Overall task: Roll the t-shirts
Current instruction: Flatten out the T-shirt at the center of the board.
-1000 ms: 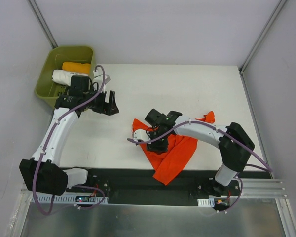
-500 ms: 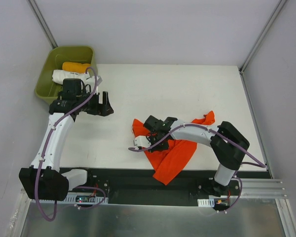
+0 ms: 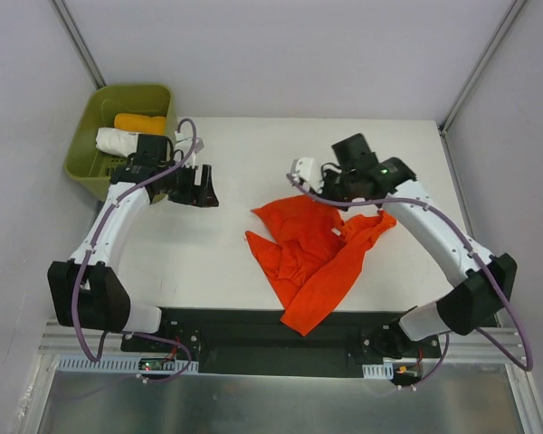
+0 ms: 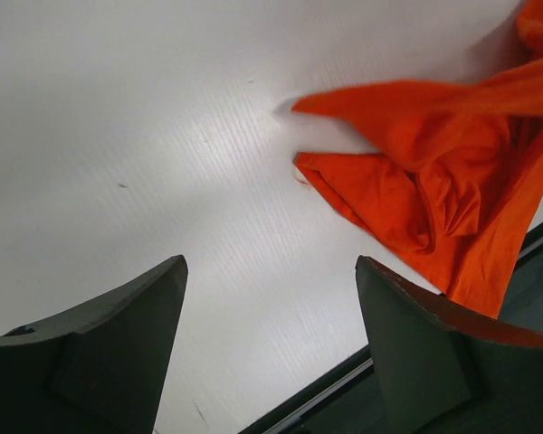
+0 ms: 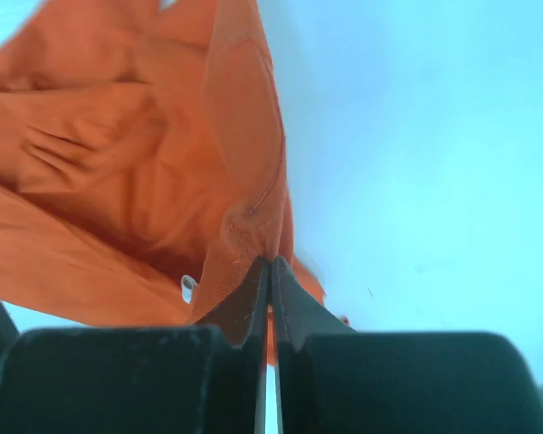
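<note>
The red-orange t-shirt lies crumpled on the white table, its near end hanging over the front edge. My right gripper is shut on a fold of its far edge and holds that part up off the table; the cloth is pinched between the right gripper's fingertips. My left gripper hovers open over bare table left of the shirt, nothing between its fingers. From the left wrist the shirt lies ahead to the right. A rolled white t-shirt and a rolled yellow-orange t-shirt sit in the bin.
A green bin stands at the table's back left corner, just behind my left arm. A black rail runs along the table's front edge. Grey walls close in the sides and back.
My right gripper closed on the red-orange shirt near the table's middle, then swung back and right, dragging and lifting the cloth. The left gripper shifted only slightly near the bin.
</note>
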Robot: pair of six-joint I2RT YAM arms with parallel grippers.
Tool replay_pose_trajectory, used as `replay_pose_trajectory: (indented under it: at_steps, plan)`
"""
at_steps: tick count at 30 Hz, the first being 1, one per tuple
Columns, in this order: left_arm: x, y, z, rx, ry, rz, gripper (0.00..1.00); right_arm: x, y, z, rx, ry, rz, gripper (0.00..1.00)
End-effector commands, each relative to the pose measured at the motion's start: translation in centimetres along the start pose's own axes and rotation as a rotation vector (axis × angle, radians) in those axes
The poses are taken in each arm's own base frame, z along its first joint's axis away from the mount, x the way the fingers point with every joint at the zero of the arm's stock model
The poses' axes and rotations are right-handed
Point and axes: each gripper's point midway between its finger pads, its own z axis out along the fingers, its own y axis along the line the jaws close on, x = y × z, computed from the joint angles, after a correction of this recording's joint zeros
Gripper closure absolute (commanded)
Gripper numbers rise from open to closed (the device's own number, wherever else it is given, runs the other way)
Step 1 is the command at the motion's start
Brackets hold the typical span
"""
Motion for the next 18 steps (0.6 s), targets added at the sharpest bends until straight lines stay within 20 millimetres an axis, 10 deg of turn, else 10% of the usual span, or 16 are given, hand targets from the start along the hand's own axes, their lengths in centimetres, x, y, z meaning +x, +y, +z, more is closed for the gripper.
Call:
replay_pose_trajectory:
  at_steps: [1, 8, 11, 14, 18]
  plan:
    - [-1.1, -2.3, 1.4, 0.056, 0.02, 0.098, 0.25, 5.9, -2.9, -3.2, 0.059, 0.108, 0.148, 0.99]
    - [-0.5, -5.3, 4.4, 0.128, 0.11, 0.173, 0.25, 16.4, -9.9, -3.0, 0.178, 0.265, 0.485, 0.99]
    - [-0.7, -6.0, 5.3, 0.152, 0.138, 0.168, 0.25, 20.6, -10.1, -2.1, 0.147, 0.397, 0.53, 0.82]
    - [-1.2, -5.9, 5.6, 0.154, 0.143, 0.173, 0.25, 20.1, -11.3, -2.1, 0.145, 0.341, 0.59, 0.63]
    - [-0.8, -5.4, 5.6, 0.133, 0.163, 0.195, 0.25, 14.6, -14.8, -1.3, 0.134, 0.184, 0.6, 0.53]
